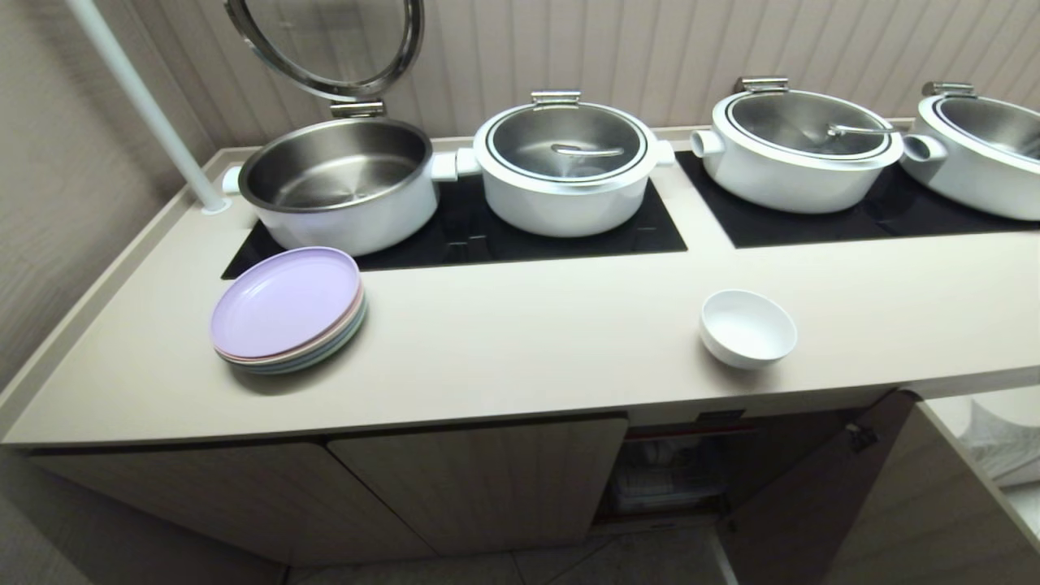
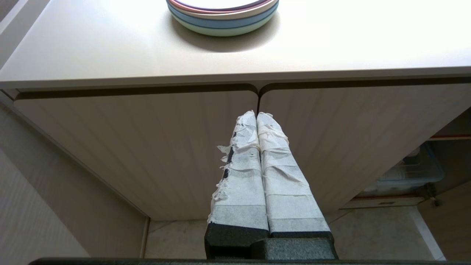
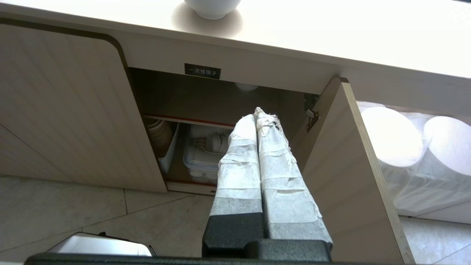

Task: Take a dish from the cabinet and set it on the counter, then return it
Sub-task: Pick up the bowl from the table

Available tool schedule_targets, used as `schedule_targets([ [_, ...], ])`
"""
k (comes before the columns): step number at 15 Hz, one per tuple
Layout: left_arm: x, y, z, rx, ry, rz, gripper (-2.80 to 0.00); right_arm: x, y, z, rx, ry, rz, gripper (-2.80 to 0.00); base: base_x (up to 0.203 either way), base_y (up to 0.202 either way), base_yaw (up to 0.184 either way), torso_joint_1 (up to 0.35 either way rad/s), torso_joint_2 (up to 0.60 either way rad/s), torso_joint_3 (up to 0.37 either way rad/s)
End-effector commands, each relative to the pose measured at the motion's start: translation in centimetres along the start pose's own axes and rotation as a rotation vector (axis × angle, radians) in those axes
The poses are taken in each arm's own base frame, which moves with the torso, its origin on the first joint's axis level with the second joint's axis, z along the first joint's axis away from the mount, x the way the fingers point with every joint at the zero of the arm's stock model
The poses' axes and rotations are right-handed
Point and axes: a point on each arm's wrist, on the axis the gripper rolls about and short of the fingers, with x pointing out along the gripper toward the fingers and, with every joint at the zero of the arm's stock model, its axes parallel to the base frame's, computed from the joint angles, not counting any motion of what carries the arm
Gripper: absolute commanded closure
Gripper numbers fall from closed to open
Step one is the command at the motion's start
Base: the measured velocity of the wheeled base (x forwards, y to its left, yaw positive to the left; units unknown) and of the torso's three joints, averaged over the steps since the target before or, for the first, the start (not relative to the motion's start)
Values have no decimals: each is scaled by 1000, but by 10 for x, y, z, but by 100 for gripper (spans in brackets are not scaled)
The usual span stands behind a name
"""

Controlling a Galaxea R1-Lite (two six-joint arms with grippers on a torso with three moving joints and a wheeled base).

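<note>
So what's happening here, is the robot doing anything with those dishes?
Nothing is being handled right now. A white bowl sits on the counter, above the cabinet, whose door hangs open. Both the left gripper and the right gripper are shut and empty, held low in front of the cabinet fronts. A stack of coloured plates sits further left.

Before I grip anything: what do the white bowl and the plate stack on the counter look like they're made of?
White bowl: glossy white, thick rounded rim, probably ceramic or melamine; the look alone leaves it open. Plate stack: matte pastel layers in lilac, pink, blue and green, thin rims, likely plastic. Counter: smooth cream, satin finish.
</note>
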Motion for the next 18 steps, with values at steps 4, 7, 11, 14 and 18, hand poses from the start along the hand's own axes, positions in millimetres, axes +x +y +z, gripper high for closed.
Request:
schedule_targets([
  [4, 0, 0, 0, 0, 0, 1, 0, 10, -6, 30, 5, 72, 13, 0, 0, 0, 0, 0, 0, 0],
  [7, 0, 0, 0, 0, 0, 1, 0, 24, -15, 71, 11, 98, 15, 0, 0, 0, 0, 0, 0, 0],
  [11, 0, 0, 0, 0, 0, 1, 0, 53, -28, 135, 21, 114, 25, 0, 0, 0, 0, 0, 0, 0],
  [14, 0, 0, 0, 0, 0, 1, 0, 82, -38, 183, 71, 177, 91, 0, 0, 0, 0, 0, 0, 0],
  [18, 0, 0, 0, 0, 0, 1, 0, 130, -47, 229, 156, 318, 272, 0, 0, 0, 0, 0, 0, 0],
])
